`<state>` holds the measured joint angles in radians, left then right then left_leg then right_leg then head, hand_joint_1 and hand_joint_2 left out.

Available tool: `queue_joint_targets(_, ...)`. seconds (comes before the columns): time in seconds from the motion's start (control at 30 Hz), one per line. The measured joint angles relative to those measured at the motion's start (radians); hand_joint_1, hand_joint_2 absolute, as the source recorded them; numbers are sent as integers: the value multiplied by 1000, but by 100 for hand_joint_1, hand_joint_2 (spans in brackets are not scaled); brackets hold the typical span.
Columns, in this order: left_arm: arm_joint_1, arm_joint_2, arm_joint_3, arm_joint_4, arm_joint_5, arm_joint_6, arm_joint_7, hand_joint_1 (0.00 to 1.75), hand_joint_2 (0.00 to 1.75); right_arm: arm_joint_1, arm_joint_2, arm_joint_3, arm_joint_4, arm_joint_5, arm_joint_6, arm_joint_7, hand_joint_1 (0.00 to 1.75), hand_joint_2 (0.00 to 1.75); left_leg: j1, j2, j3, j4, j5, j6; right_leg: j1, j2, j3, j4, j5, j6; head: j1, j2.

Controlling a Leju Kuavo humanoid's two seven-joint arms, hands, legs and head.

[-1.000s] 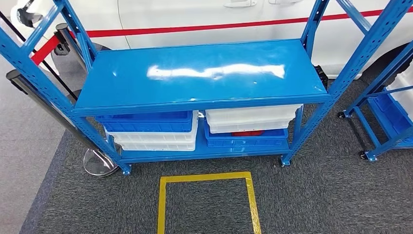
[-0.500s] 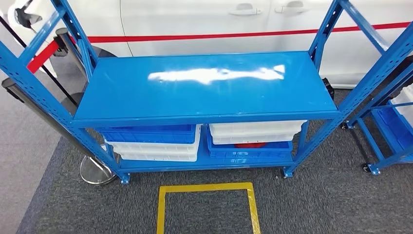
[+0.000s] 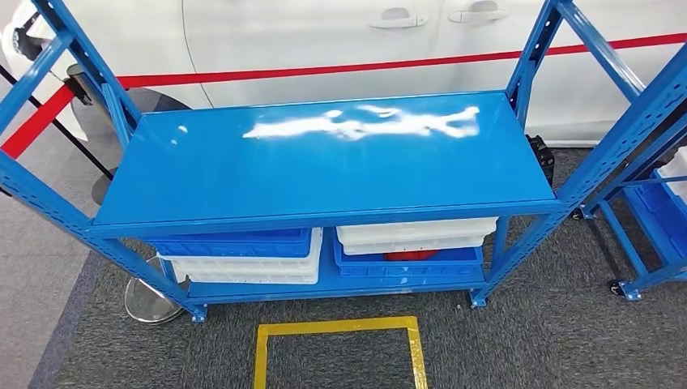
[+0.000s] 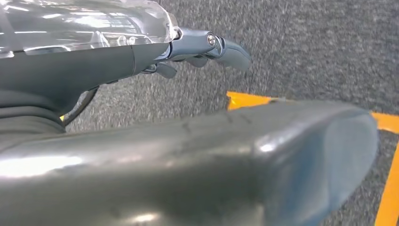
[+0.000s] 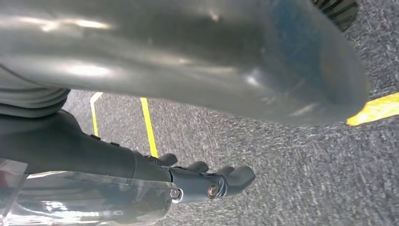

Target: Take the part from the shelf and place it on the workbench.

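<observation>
Whole head view has shifted since 1 s ago: shelf [image 3: 324,162] sits lower and looks larger, more of the car [image 3: 324,32] shows. That's camera motion, robot closing in; nothing on the shelf itself moved.

Left to right:
- Left robot hand [image 4: 202,52] hangs at the robot's side over carpet [image 4: 306,42], fingers curled loosely, holding nothing. Arm is parked because nothing is in reach yet.
- Stanchion base [image 3: 150,301] stands by the shelf's left foot, red barrier belt [image 3: 36,130] above it, keeping the robot's lane off the car.
- Lower tier: blue bin [image 3: 231,241] stacked on white bin [image 3: 243,269] on the left; white bin [image 3: 417,233] over blue bin [image 3: 409,263] on the right.
- Part [image 3: 411,255]: likely the red thing in the right blue bin, mostly covered by the white bin above. Can't make out its shape.
- Yellow tape square [image 3: 336,328] on the floor in front, probably the stand mark.
- Right robot hand [image 5: 211,181] also hangs down, fingers loosely curled, holding nothing.

Top tier is bare; reaching the part looks awkward.
</observation>
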<state>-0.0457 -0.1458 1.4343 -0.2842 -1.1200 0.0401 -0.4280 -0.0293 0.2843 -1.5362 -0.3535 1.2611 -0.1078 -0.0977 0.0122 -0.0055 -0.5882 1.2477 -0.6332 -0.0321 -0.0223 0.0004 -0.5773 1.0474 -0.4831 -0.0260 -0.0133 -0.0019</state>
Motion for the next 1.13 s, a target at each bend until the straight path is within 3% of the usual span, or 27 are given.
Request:
queue_joint_targets(0.03, 1, 0, 0, 0, -1, 0, 0, 0, 0, 0, 0, 0, 0, 1, -1, 0, 0, 0, 0, 0, -28, 29, -6, 0, 2, 1, 6, 0, -5, -1, 0, 0)
queue_joint_targets(0.07, 2, 0, 0, 0, -2, 0, 0, 0, 0, 0, -1, 0, 1, 1, -1, 0, 0, 0, 0, 0, -43, 27, 8, 3, 5, 2, 14, 0, -11, -2, 0, 0)
queue_joint_targets(0.17, 3, 0, 1, 0, -9, 6, 0, 0, 0, 0, -2, 0, 5, 4, -6, -1, 0, 0, -8, 1, -14, -125, 135, 26, 10, 4, 39, -2, -27, -1, 1, 0)
queue_joint_targets(0.2, 2, 1, 1, 0, -11, 9, -1, 0, 0, -1, -3, 0, 7, 6, -9, -1, 0, 0, -14, 2, -4, -169, 153, 36, 10, 4, 42, -2, -31, 3, 1, 0)
queue_joint_targets(0.3, 2, 2, 1, 0, -14, 17, -1, 0, 0, -3, -4, 0, 11, 12, -19, -1, 0, 0, -24, 1, 3, -210, 161, 54, 9, 5, 46, -8, -37, 21, -2, 0)
queue_joint_targets(0.37, 4, 0, 1, 0, -14, 18, 0, 0, 0, -4, -5, 0, 13, 14, -20, -1, 0, 0, -17, 1, 19, -233, 182, 56, 10, 3, 51, 0, -49, 32, -2, 0)
queue_joint_targets(0.43, 2, -3, 1, 0, -14, 18, 0, 0, 0, -5, -7, 0, 14, 15, -20, -2, 0, 0, -11, 3, 32, -253, 189, 60, 11, 3, 21, 68, -91, 39, -1, 0)
queue_joint_targets(0.47, 0, -3, 1, 0, -14, 19, 0, 0, 0, -6, -8, 0, 15, 16, -20, -2, 0, 0, -12, 3, 34, -256, 188, 63, 11, 2, -11, 127, -121, 42, 0, 0)
queue_joint_targets(0.53, -1, -3, 1, 0, -14, 19, 0, 0, 0, -5, -10, 0, 15, 16, -21, -2, 0, 87, -13, 3, 36, -253, 183, 66, 8, 2, -72, 229, -153, 47, -1, 0)
queue_joint_targets(0.57, -1, -3, 1, 0, -14, 19, 1, 0, 0, -5, -11, 0, 16, 16, -21, -2, 0, 131, -13, 3, 38, -252, 180, 65, 7, 2, -82, 239, -142, 50, -1, 0)
queue_joint_targets(0.6, -1, -3, 1, 0, -14, 19, 2, 0, 0, -5, -12, 0, 16, 17, -21, -2, 0, 175, -12, 2, 40, -249, 176, 63, 6, 2, -73, 210, -112, 51, -1, 0)
queue_joint_targets(0.63, -1, -3, 1, 0, -14, 19, 4, 0, 0, -5, -14, 0, 16, 18, -22, -2, 0, 175, -11, 1, 43, -245, 171, 61, 5, 1, -49, 151, -71, 52, -1, 0)
queue_joint_targets(0.7, -1, -4, 1, 0, -15, 19, 7, 0, 0, -6, -16, 0, 17, 19, -24, -1, 0, 175, -13, 0, 44, -234, 160, 51, 5, 2, 1, 38, -19, 46, -1, 0)
queue_joint_targets(0.73, -2, -4, 1, 0, -15, 20, 8, 0, 0, -7, -16, 0, 17, 19, -25, -1, 0, 175, -15, -1, 43, -229, 155, 45, 6, 3, 13, 8, -11, 40, -1, 0)
queue_joint_targets(0.83, -4, -4, 1, 0, -15, 22, 15, 0, 0, -8, -16, 0, 20, 18, -34, 6, 0, 175, -17, -1, 44, -227, 150, 31, 8, 5, 16, -4, -12, 23, -2, 0)
queue_joint_targets(0.87, -5, -4, 1, 0, -16, 23, 17, 0, 0, -8, -16, 0, 21, 17, -39, 13, 0, 175, -18, -1, 47, -232, 152, 34, 7, 5, 19, -7, -11, 20, -3, 0)
queue_joint_targets(0.97, -6, -3, 1, 0, -20, 27, 24, 0, 0, -9, -16, 0, 24, 7, -60, 38, 0, 175, -21, -1, 54, -240, 152, 67, 5, 5, 24, -13, -10, 18, -9, 0)
queue_joint_targets(1.0, -6, -3, 1, 0, -20, 28, 26, 0, 0, -10, -16, 0, 26, 1, -67, 42, 0, 175, -22, -1, 54, -240, 151, 72, 6, 5, 25, -13, -10, 17, -10, 0)
queue_joint_targets(1.13, -7, -2, 1, 0, -20, 31, 31, 0, 175, -12, -16, 0, 30, -7, -73, 44, 0, 175, -21, -1, 56, -241, 153, 72, 10, 5, 26, -12, -13, 13, -10, 0)
